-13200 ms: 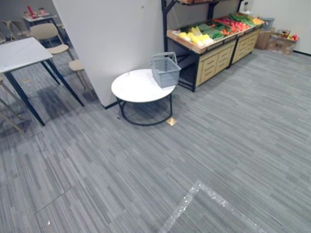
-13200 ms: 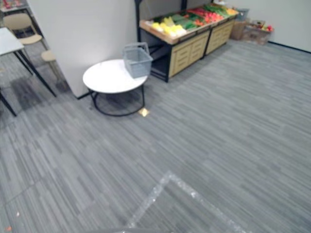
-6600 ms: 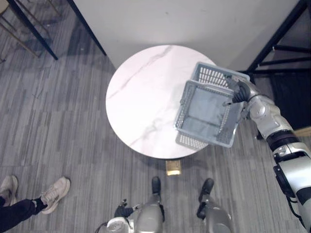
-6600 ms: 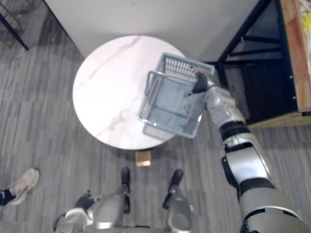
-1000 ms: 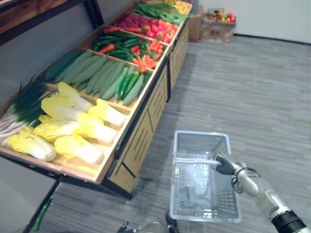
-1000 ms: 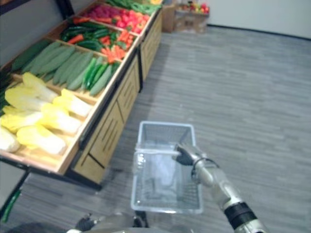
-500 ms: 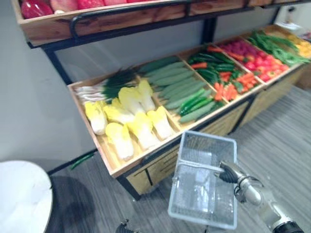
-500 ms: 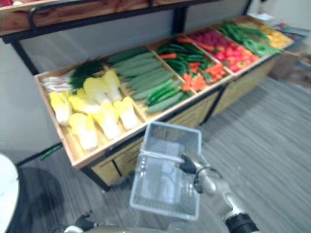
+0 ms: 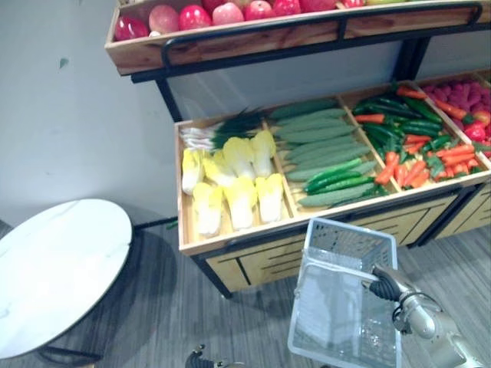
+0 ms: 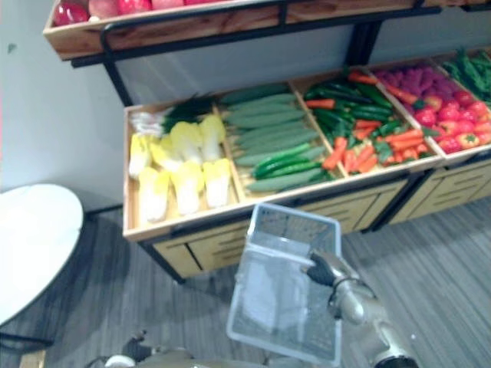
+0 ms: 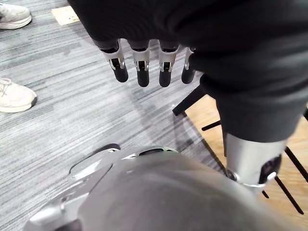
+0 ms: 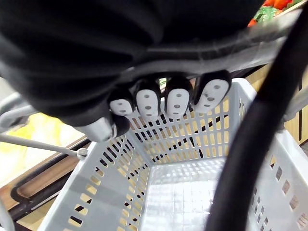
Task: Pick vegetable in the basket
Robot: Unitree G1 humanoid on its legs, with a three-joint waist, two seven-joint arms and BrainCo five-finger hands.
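So far, holds the empty basket (image 9: 350,234) by its handle (image 9: 331,261) in the clenched right robot hand (image 9: 381,287) before the produce shelf (image 9: 253,234), hangs the left robot hand (image 11: 139,65) slack-fingered, and has yet to take any of the vegetables (image 9: 322,146) lying on it.

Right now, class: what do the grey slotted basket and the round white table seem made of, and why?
The grey slotted basket: probably moulded plastic, matt, from its uniform slotted walls. The round white table: smooth top with faint grey veins, marble or a marble-look laminate.
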